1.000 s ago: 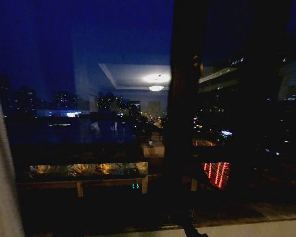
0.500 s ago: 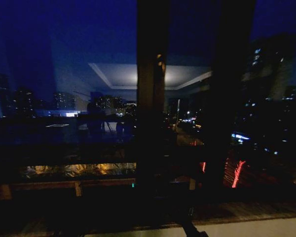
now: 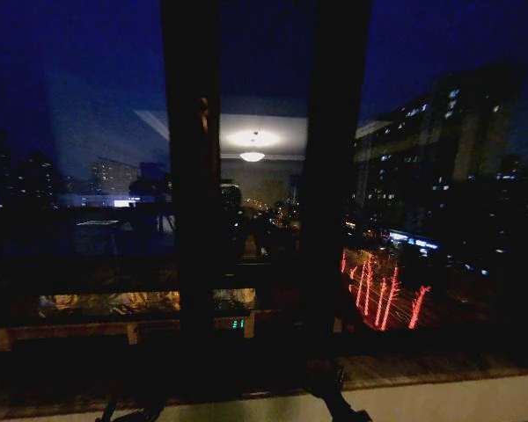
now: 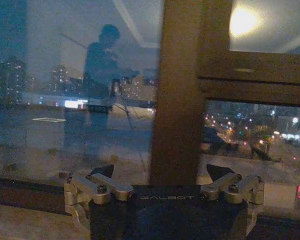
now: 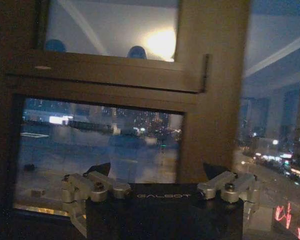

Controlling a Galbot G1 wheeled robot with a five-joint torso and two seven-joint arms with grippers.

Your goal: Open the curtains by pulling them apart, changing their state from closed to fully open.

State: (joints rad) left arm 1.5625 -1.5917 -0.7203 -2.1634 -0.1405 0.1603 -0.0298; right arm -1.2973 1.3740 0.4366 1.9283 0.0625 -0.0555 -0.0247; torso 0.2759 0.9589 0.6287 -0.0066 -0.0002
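We face the dark window frame [image 3: 192, 220] and night glass, left gripper [image 4: 161, 172] and right gripper [image 5: 157, 171] both raised before it, jaws released, holding nothing.

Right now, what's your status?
Left gripper open, empty. Right gripper open, empty. Facing bare window frame, night city beyond. Nothing blocking.

Left pincer [image 4: 160, 172] and right pincer [image 5: 157, 170] gape open (both empty).
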